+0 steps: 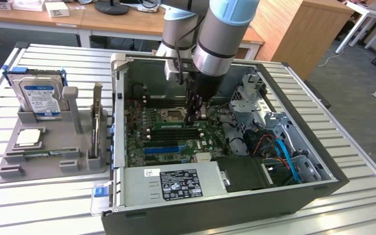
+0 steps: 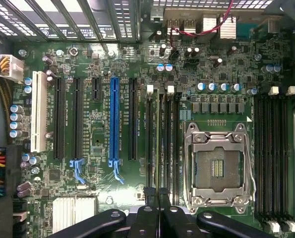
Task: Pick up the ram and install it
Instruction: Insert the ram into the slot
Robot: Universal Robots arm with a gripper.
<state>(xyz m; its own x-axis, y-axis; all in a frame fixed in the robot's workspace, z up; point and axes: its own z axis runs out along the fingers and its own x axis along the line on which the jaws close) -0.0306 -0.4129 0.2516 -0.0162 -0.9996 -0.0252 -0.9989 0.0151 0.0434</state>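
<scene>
Open grey metal computer case (image 1: 240, 210) whole in exterior view, green motherboard (image 2: 95, 144) close in wrist view, black gripper (image 2: 157, 192) jaws closed over long thin green ram (image 2: 157, 144), edge-up among black memory slots (image 2: 174, 144) beside silver processor socket (image 2: 219, 166), lengthwise along them

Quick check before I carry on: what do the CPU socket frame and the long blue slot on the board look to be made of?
The CPU socket frame looks like bare metal, probably steel, given its bright silvery sheen and thin stamped edges. The blue slot seems to be moulded plastic: one even saturated colour with a dull gloss.
</scene>
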